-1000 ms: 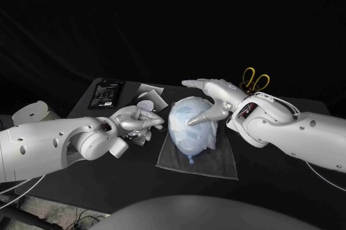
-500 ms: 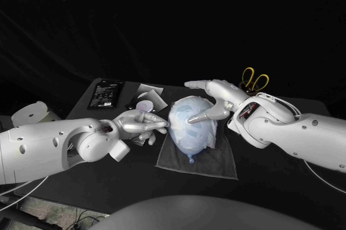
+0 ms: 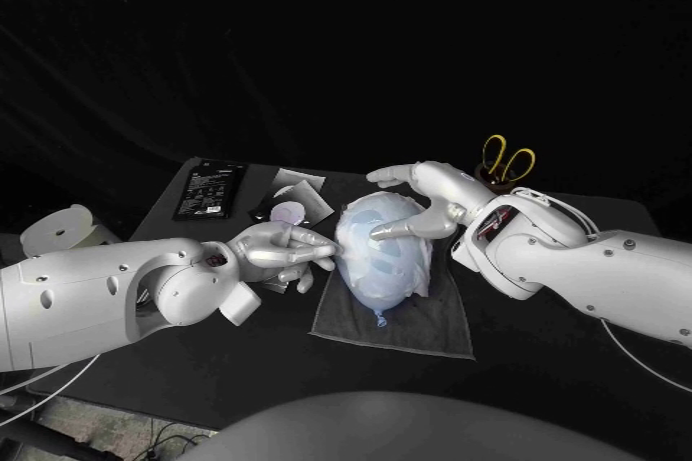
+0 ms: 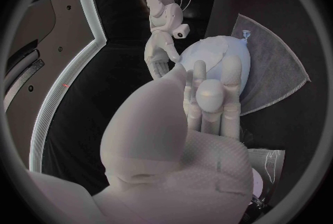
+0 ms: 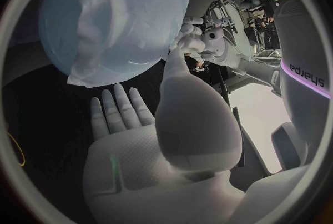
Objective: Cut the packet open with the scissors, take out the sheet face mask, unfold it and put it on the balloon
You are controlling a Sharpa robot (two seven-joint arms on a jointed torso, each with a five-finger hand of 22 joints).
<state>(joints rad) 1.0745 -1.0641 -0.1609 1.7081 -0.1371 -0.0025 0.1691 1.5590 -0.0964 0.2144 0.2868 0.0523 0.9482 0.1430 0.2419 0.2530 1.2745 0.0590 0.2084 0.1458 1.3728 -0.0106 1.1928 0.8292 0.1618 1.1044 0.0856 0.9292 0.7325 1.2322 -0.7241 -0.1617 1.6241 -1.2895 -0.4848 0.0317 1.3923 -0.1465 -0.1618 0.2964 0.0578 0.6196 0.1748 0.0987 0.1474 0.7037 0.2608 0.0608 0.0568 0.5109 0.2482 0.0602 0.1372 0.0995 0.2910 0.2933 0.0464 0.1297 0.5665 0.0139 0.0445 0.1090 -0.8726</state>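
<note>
Head view: the balloon (image 3: 382, 251), wearing the mask (image 3: 361, 226), lies on a cloth (image 3: 433, 326); the left hand (image 3: 284, 246) touches its left side, the right hand (image 3: 433, 193) its right side, both empty. Left wrist view: left fingers (image 4: 208, 96) reach to the balloon, one bent inward. Right wrist view: right fingers (image 5: 114, 107) spread apart beside the balloon.

A creased black curtain (image 3: 289, 61) hangs behind the black table (image 3: 562, 371), with grey floor (image 3: 72, 433) below its near left edge.

The balloon (image 3: 382, 251) lies on the cloth (image 3: 426, 329), scissors (image 3: 508, 161) behind right, packet (image 3: 212, 189) behind left.
</note>
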